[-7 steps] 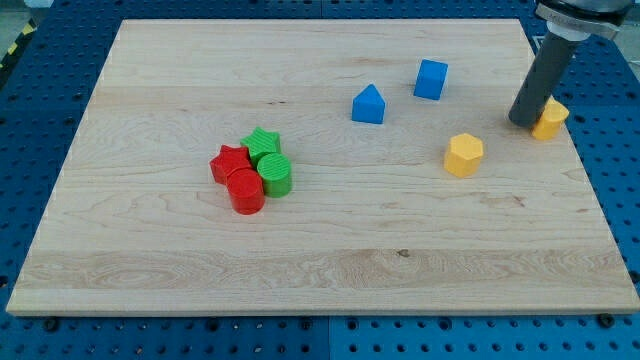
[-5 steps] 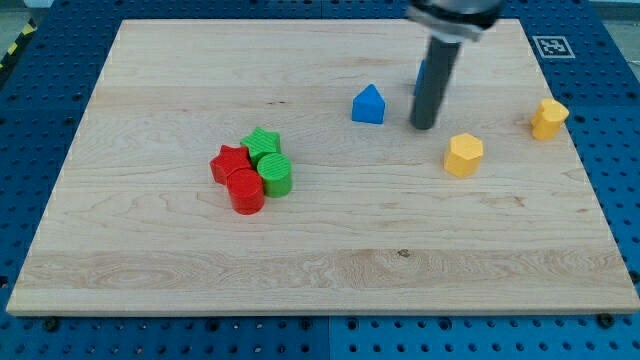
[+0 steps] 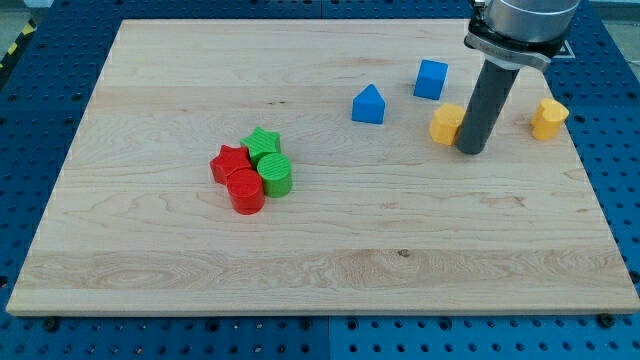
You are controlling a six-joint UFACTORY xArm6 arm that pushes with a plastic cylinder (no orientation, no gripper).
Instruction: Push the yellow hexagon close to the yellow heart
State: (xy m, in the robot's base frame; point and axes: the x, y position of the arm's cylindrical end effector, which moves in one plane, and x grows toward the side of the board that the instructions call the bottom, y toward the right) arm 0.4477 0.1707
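Note:
The yellow hexagon (image 3: pixel 445 123) lies on the wooden board at the view's upper right, partly hidden by my rod. My tip (image 3: pixel 472 151) rests on the board just right of it and slightly below, touching or nearly touching it. The yellow heart (image 3: pixel 548 118) lies further to the view's right, near the board's right edge, apart from the rod.
A blue cube (image 3: pixel 431 79) sits above the hexagon and a blue house-shaped block (image 3: pixel 368 104) to its left. At the board's middle left is a tight cluster: a green star (image 3: pixel 262 143), green cylinder (image 3: pixel 275 174), red star (image 3: pixel 229 162) and red cylinder (image 3: pixel 246 191).
The rod swung from the heart to the left, then came back to the right of the hexagon. The hexagon now lies higher and further left than before. The heart has not moved.

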